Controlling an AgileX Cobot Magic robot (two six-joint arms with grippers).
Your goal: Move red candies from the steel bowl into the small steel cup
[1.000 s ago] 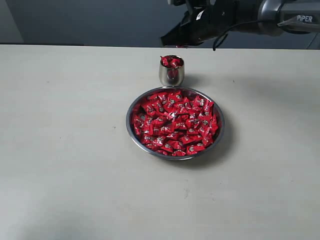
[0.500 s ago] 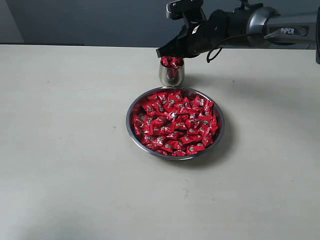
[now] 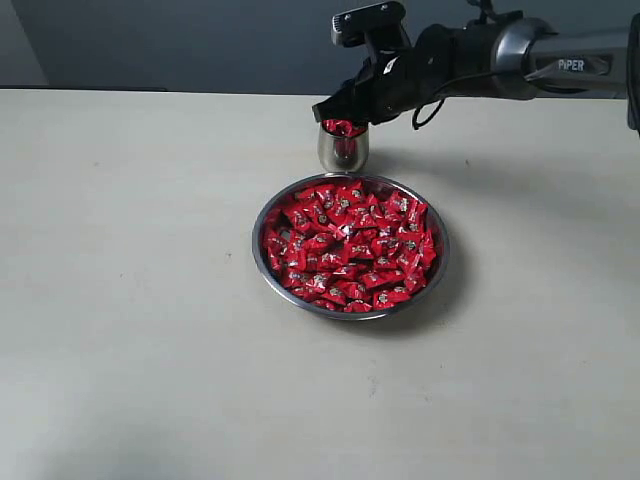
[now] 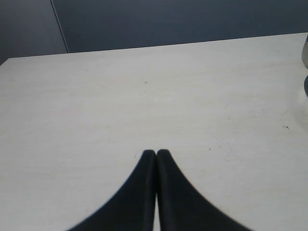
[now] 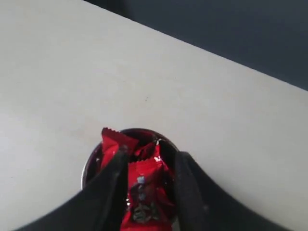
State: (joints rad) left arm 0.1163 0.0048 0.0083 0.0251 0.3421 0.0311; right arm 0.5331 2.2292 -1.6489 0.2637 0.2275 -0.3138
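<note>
The steel bowl (image 3: 257, 247) sits mid-table, heaped with red candies (image 3: 350, 245). Just behind it stands the small steel cup (image 3: 343, 151), with several red candies piled to its brim (image 3: 343, 128). My right gripper (image 3: 336, 112) hangs right over the cup's mouth. In the right wrist view its fingers (image 5: 151, 153) are a candy's width apart and open above a red candy (image 5: 144, 190), the cup's rim (image 5: 88, 166) and another candy (image 5: 111, 140). My left gripper (image 4: 156, 152) is shut on nothing above bare table, and the exterior view does not show it.
The pale table (image 3: 130, 300) stretches wide on every side of the bowl and cup. A dark wall (image 3: 200, 40) runs behind the table's far edge. The right arm (image 3: 540, 60) reaches in from the upper right.
The right arm has come down from above the table's far edge to the cup's mouth, lowering a little more over the last half second. Bowl and cup have not moved.
</note>
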